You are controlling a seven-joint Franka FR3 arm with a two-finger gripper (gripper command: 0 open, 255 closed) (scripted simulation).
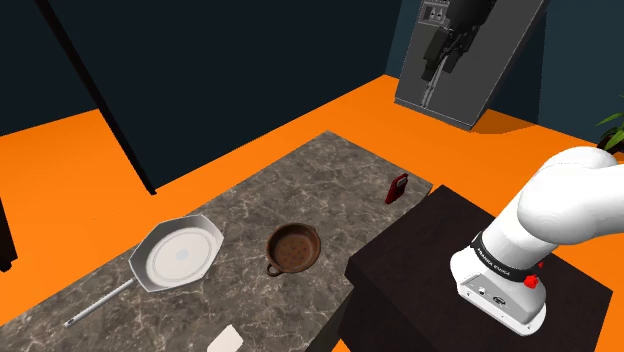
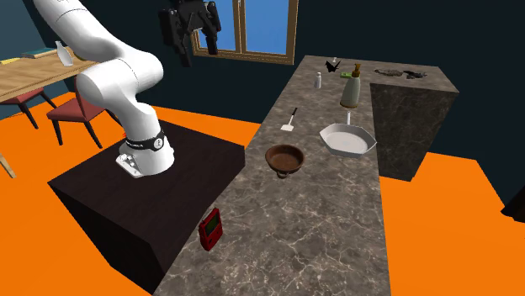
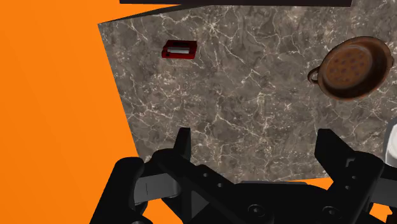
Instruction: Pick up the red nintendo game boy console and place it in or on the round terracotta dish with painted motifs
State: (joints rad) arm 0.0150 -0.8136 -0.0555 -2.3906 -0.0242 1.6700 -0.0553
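1. Nothing is done so far: the small red handheld game console [image 1: 397, 188] stands upright on the grey marbled stone bench [image 1: 330, 180], near the edge by the dark box stand [image 1: 420, 250].
2. The black two-finger pincer [image 1: 447, 52] hangs high above, fingers wide apart and empty.
3. The round brown earthen dish [image 1: 293, 247] sits empty mid-bench, well apart from the console.
4. I judge that the reach, grasp, carry and set-down all remain.

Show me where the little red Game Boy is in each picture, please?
Shoulder view: the red Game Boy stands at the counter's right edge, up and right of the brown dish.
Second exterior view: it stands at the counter's lower-left edge, below and left of the dish.
Wrist view: it sits near the counter's corner, well apart from the dish.
Shared landmark: the brown dish with its small handle.
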